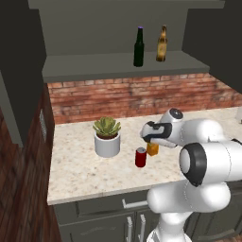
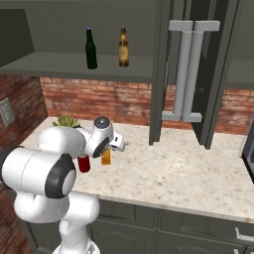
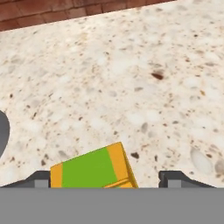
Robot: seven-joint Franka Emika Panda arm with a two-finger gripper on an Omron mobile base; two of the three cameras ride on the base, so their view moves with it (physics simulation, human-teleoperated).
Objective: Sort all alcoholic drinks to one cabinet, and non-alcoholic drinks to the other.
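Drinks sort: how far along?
Done: green bottle and beer bottle stand on the cabinet shelf. In hand: gripper straddles the juice carton, jaws not visibly clamped. Left: carton and red can, both on the counter.

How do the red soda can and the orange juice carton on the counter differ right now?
The red soda can is round with a silver top; the orange juice carton is boxy with a green top. The can stands free, while the carton sits between the open fingers. Both stand upright on the speckled counter.
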